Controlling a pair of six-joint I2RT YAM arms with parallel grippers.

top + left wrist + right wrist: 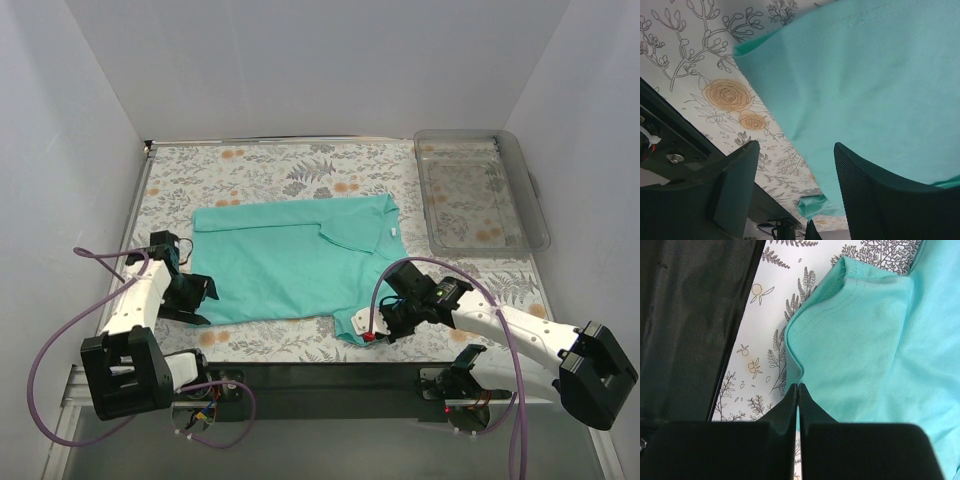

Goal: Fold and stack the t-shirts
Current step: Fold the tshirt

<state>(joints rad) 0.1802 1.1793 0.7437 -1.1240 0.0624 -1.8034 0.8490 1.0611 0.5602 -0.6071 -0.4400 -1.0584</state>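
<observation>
one teal-green t-shirt (pixel 290 260) lies spread on the flower-patterned desk (pixel 260 165), roughly in the middle. its neck opening is toward the right and one part is folded over on that side. in the overhead view a clear plastic tray (pixel 470 133) sits at the far right corner of the desk, well apart from the shirt.

the left hand (pixel 205 295) is low at the shirt's near left corner. in its own wrist view the left hand (pixel 796 150) is released, with desk pattern showing in the gap between its two dark fingers (pixel 875 200). the shirt's edge (pixel 865 90) runs just beyond the fingertips and nothing is clamped.

the right hand (pixel 375 325) is at the shirt's near right corner. its wrist view shows the right hand (pixel 798 387) clenched, fingers pressed together. the cloth (pixel 865 355) rises in a small ridge that runs right to the tips, so it seems to be nipping the hem there.
</observation>
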